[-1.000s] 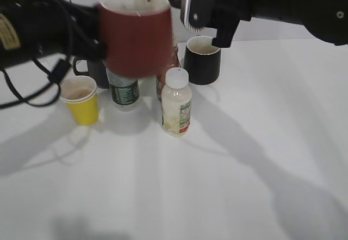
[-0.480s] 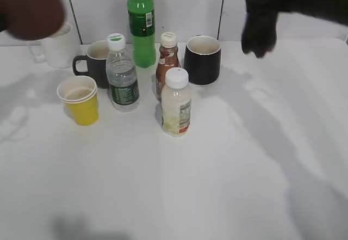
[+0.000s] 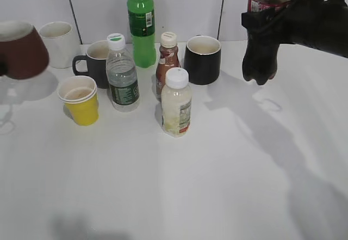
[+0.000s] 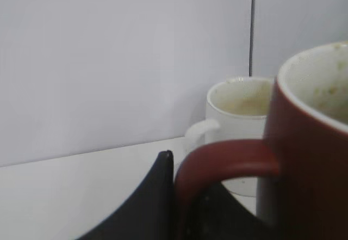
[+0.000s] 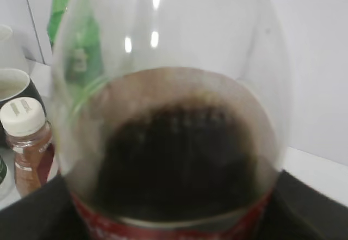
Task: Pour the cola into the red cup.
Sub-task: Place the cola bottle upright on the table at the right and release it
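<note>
- My right arm [image 3: 318, 25] is matte black throughout, a bulky, rounded housing with a blocky section near the wrist.
- My left gripper [image 4: 163, 207] shows as a plain black, smooth wedge tapering to a thin pointed tip.

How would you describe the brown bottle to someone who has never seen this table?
Find the tall green bottle at the back of the white table. Just right of it stands the small brown bottle, behind a pale bottle. It alone has reddish-brown contents under a white cap.
</note>
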Robot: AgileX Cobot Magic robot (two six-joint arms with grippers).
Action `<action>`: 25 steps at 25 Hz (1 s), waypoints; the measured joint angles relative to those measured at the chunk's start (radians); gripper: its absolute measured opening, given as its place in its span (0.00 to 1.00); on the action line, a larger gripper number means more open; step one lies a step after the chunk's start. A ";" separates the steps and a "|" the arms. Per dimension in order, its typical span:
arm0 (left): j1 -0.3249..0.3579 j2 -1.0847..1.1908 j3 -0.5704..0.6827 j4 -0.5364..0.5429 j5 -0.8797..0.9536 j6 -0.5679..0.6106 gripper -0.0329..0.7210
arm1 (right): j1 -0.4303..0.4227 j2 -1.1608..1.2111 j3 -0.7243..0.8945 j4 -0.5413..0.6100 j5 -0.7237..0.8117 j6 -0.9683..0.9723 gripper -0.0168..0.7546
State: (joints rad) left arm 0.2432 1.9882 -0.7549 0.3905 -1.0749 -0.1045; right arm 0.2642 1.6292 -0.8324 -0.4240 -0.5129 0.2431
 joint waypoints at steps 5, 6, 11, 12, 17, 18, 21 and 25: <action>-0.001 0.192 -0.103 0.000 -0.071 0.031 0.10 | -0.001 0.000 0.000 -0.002 -0.016 0.009 0.62; -0.001 0.223 -0.119 0.000 -0.073 0.033 0.10 | -0.001 0.000 0.000 -0.002 -0.018 0.014 0.62; -0.001 0.315 -0.141 -0.001 -0.085 0.033 0.10 | -0.001 0.000 0.000 -0.003 -0.020 0.022 0.62; -0.001 0.322 -0.142 -0.002 -0.098 0.033 0.10 | -0.001 0.000 0.000 -0.003 -0.020 0.024 0.62; 0.000 0.337 -0.142 -0.002 -0.127 0.031 0.12 | -0.001 0.000 0.000 -0.003 -0.020 0.044 0.62; 0.000 0.339 -0.142 -0.001 -0.130 0.030 0.14 | -0.001 0.000 0.000 -0.003 -0.020 0.045 0.62; 0.000 0.340 -0.142 0.002 -0.133 0.029 0.22 | -0.001 0.000 0.000 -0.003 -0.020 0.046 0.62; 0.000 0.340 -0.142 0.002 -0.133 0.026 0.27 | -0.001 0.000 0.001 -0.003 -0.021 0.048 0.62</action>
State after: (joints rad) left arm 0.2432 2.3285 -0.8970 0.3920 -1.2076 -0.0782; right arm 0.2630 1.6292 -0.8313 -0.4270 -0.5342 0.2910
